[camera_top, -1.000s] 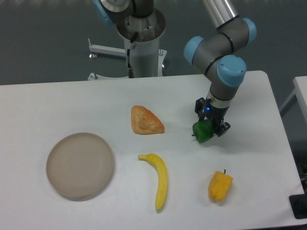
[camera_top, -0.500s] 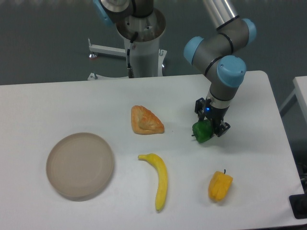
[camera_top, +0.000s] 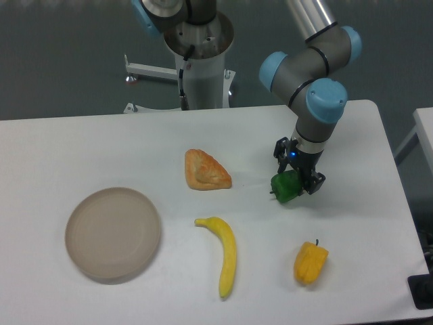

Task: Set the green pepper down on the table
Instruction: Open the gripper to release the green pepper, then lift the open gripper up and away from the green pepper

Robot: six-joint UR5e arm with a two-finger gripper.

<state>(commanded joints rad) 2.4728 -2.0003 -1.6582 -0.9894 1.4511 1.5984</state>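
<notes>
Where the gripper points down over the right half of the table, a small glossy dark-green pepper, between narrow fingers, its underside at or just above the white surface, contact impossible to tell. One pepper of each colour, the yellow pepper nearer the front right edge; also one banana, one pastry just left of the green one, one round beige plate at the left. Against half a second earlier, the gripper has opened wider, with no visible shift in arm or any item.
</notes>
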